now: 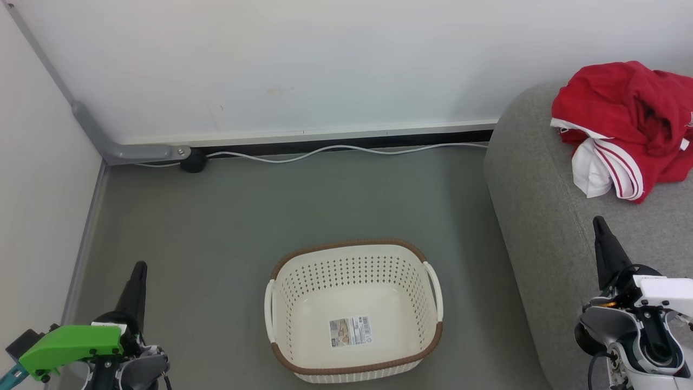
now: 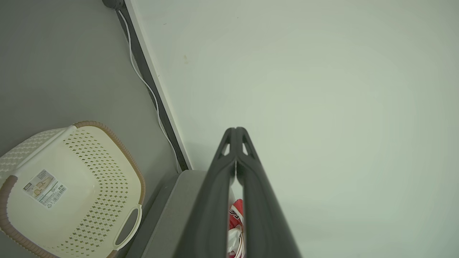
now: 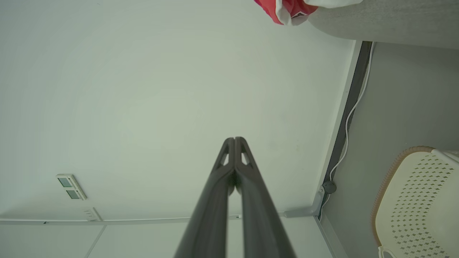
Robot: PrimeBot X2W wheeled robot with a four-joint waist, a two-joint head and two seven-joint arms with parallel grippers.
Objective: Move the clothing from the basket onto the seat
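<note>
Clothing (image 1: 622,119) heaps at the seat (image 1: 536,216) edge, basket (image 1: 352,314) apart on floor (image 1: 270,206); left tool (image 1: 139,266) and right tool (image 1: 598,221) each closed.

Left claw (image 1: 139,267) dark w/ green bracket (image 1: 70,346); right claw (image 1: 599,222) dark, white-grey housing (image 1: 663,290)

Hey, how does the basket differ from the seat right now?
The basket is cream perforated plastic with a brown rim; the seat is grey fabric. The basket holds only its label sticker, while the seat carries the red clothing. The basket is far smaller than the seat. Both have rounded edges.
</note>
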